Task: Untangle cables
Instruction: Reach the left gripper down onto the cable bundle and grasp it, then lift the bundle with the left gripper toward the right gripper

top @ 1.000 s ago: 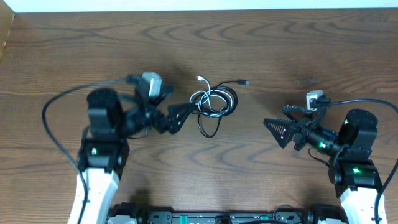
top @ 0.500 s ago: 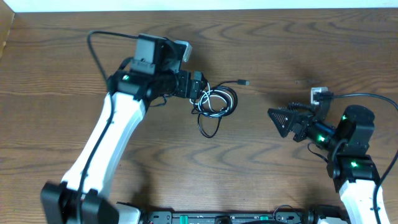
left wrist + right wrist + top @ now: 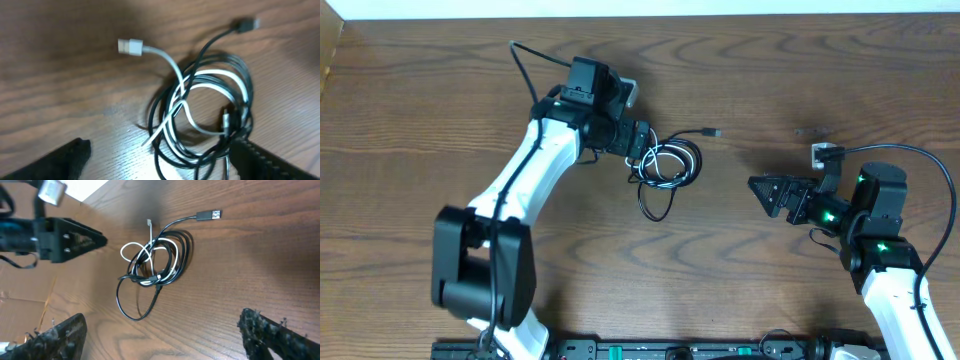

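The left gripper stands spread wide and grips nothing. In its wrist view the two dark, rough-surfaced fingers sit at the lower corners with the tangle lying on the wood between them. The right-hand finger is well above the outer black strand and does not brush it, though the edge there is blurred.

Just beyond the fingers lies the thin, glossy black cable, wound into several round loops. The thin white cable is threaded through and over these loops. The white one ends in a small flat rectangular plug, which pokes out to the upper left of the coil. The black one ends in a dark plug on a straight lead at the upper right. One slack black loop trails away from the bundle on the side nearer the arm bases.

The right gripper is also wide open and empty (its jagged black fingers frame the bottom corners of its own view). It sits well apart from the tangle and points toward it.

Everything rests on a flat brown wooden table with a bold, wavy grain and a dull sheen. The bundle is near its middle, between the two arms and closer to the left one.
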`<move>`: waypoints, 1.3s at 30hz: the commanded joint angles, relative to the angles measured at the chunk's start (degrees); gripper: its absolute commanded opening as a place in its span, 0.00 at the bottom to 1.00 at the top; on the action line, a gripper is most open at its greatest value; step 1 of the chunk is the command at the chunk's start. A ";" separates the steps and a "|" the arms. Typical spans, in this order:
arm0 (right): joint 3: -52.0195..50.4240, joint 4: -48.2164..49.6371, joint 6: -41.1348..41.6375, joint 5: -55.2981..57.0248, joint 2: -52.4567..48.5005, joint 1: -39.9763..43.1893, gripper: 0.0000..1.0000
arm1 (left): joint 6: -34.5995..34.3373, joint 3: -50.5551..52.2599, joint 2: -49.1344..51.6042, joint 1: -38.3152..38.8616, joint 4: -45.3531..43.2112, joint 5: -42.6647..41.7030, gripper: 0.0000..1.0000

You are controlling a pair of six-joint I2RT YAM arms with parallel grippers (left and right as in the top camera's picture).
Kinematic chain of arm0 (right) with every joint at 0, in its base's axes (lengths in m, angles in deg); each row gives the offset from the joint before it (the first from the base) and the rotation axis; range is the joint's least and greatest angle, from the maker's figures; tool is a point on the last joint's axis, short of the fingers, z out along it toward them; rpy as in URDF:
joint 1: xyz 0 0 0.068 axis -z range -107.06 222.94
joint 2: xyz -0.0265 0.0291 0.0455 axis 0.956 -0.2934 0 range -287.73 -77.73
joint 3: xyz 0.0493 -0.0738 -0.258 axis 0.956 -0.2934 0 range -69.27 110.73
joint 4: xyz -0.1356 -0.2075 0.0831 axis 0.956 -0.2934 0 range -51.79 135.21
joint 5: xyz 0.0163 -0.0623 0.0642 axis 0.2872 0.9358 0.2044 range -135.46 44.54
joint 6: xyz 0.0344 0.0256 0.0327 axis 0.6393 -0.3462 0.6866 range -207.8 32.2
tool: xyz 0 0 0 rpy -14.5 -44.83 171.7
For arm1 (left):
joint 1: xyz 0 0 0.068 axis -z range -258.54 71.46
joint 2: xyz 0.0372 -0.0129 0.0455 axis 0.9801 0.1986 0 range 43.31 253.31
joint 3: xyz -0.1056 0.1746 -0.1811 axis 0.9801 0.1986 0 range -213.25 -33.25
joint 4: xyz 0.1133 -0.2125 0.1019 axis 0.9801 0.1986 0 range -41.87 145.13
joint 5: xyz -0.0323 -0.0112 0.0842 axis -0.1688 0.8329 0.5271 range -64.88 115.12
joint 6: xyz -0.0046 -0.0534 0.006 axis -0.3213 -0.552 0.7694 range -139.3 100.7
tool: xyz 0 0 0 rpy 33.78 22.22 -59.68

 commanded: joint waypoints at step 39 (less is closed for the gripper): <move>0.96 -5.92 1.42 7.34 -0.96 -0.42 0.84 | 29.57 5.88 3.54 8.59 10.03 0.55 0.51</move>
